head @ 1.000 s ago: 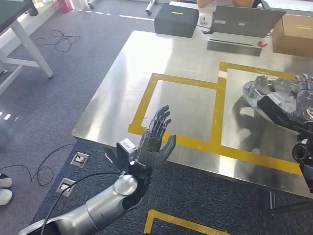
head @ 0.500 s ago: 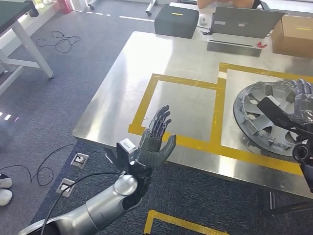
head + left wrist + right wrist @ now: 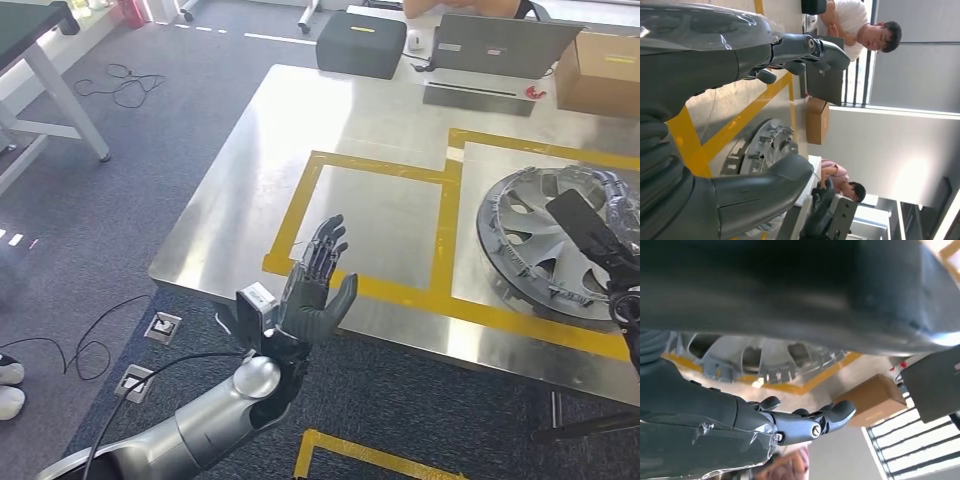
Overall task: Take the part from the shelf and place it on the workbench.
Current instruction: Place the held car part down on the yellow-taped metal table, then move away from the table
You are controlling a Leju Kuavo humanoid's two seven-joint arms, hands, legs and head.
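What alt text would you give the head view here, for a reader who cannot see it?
A grey wheel cover lies flat on a steel workbench, inside a yellow-taped square at the right, with the robot's right hand over its far-right edge. The left hand is raised, open and empty, before the bench's near edge. A laptop and cardboard box sit at the back.

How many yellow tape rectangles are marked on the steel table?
2. One rectangle lies near the table's middle, bare inside. The other adjoins it on the right, with the wheel cover lying inside; it runs past the picture's edge, so more could be hidden there.
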